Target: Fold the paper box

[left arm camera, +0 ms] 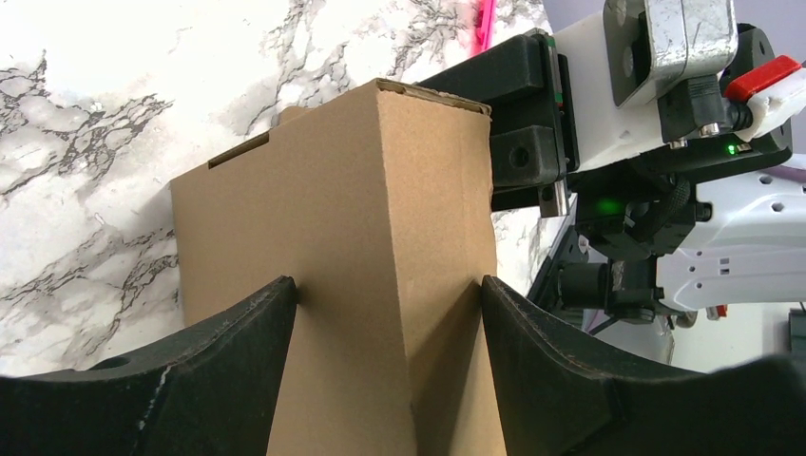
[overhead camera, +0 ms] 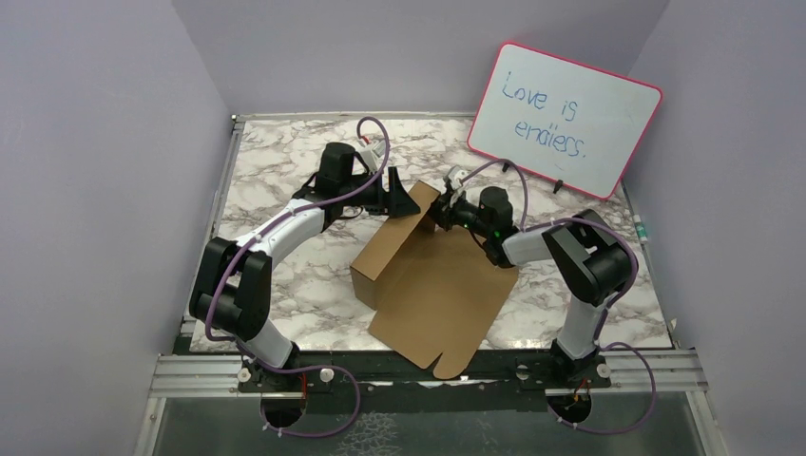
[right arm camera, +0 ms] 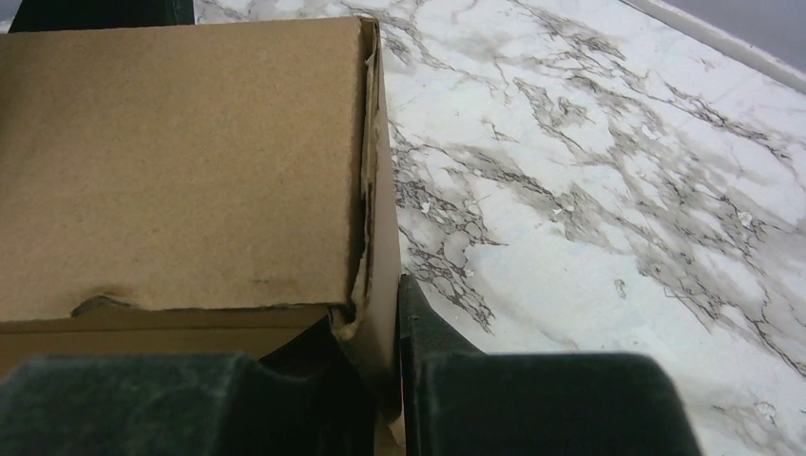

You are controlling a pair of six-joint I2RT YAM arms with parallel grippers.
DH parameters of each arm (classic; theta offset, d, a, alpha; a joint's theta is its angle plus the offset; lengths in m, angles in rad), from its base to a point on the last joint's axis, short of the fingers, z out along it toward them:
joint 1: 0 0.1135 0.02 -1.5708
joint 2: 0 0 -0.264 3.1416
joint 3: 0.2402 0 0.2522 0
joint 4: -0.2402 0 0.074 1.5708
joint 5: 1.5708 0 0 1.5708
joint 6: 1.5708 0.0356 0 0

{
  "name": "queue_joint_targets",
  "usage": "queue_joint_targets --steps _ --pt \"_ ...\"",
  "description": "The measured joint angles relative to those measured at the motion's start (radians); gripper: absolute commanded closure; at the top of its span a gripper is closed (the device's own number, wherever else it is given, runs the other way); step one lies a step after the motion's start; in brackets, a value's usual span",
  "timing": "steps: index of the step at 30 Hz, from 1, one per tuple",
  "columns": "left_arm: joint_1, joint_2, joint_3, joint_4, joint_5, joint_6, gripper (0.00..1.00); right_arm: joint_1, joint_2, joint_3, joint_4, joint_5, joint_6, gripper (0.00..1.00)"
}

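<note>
Top external view: paper box (overhead camera: pixel 432 285), plain brown card, part-folded, lying on the marble-patterned table (overhead camera: pixel 276 180) to the near-left of the whiteboard (overhead camera: pixel 566 119). One raised hollow wall, its long axis diagonal with the far end pointing toward the whiteboard. The rest is a flat sheet spreading away from the whiteboard to a notched, tabbed edge. Left gripper (overhead camera: pixel 407 201) and right gripper (overhead camera: pixel 439 215) meet at the wall end nearest the whiteboard; jaws too small to read here. Whiteboard pink-framed, glossy, tilted, with "Love is endless." handwritten in blue. Left wrist view: wall end upright, matte, fine-grained, a slot cut in its upper face, top corner slightly frayed. The black curved fingers (left arm camera: pixel 238 366) stand wide, one against each side face, with the wall filling the gap between them. Lower wall cut off by the frame. The right gripper's black-and-white body, green light lit, sits at the wall's whiteboard side. Right wrist view: box corner close up, edge crushed and ragged, one small dent low on the broad face. Jaws narrow, pinching a single thin card panel; dark fingers blurred along the bottom edge; box cut off at left.
</note>
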Motion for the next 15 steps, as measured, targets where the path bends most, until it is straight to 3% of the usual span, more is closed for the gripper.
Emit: queue_joint_targets --steps 4,15 --pt "0.0 0.0 0.0 0.0 0.004 0.0 0.3 0.001 0.002 0.004 -0.004 0.023 -0.008 0.92" --pt "0.0 0.0 0.0 0.011 0.003 0.002 0.3 0.048 0.002 0.004 0.002 0.175 -0.028 0.92"
